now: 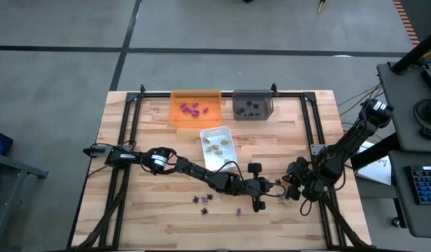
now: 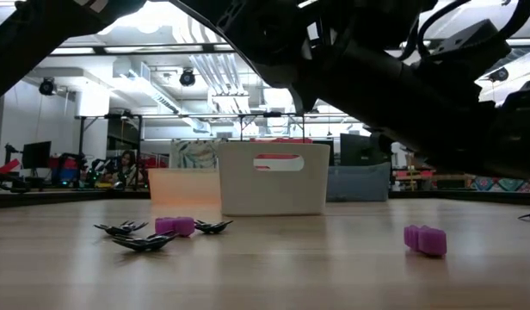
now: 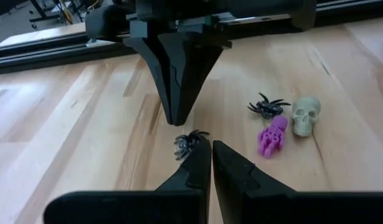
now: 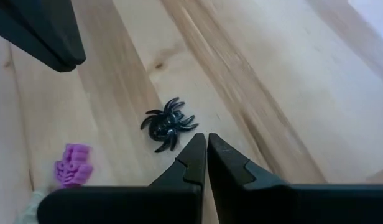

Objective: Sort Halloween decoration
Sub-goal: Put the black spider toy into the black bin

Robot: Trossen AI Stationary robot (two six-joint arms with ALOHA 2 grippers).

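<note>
- Both arms reach low over the near right part of the wooden counter [image 1: 152,122].
- Left pincer [image 3: 210,152]: closed and empty, tips just beside a black toy spider [image 3: 189,142].
- Right pincer [image 4: 206,146]: closed, empty, facing the left one across the same spider.
- Close by lie a purple skeleton [image 3: 272,135], a second spider [image 3: 268,106] and a beige skull [image 3: 305,114].
- At the far edge stand an orange tray [image 1: 195,107], a grey tray [image 1: 252,104] and, nearer, a white tray [image 1: 217,146].

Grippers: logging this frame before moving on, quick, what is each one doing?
Left gripper: shut, holding nothing, tips beside a black spider.
Right gripper: shut, empty, next to the same black spider.
</note>
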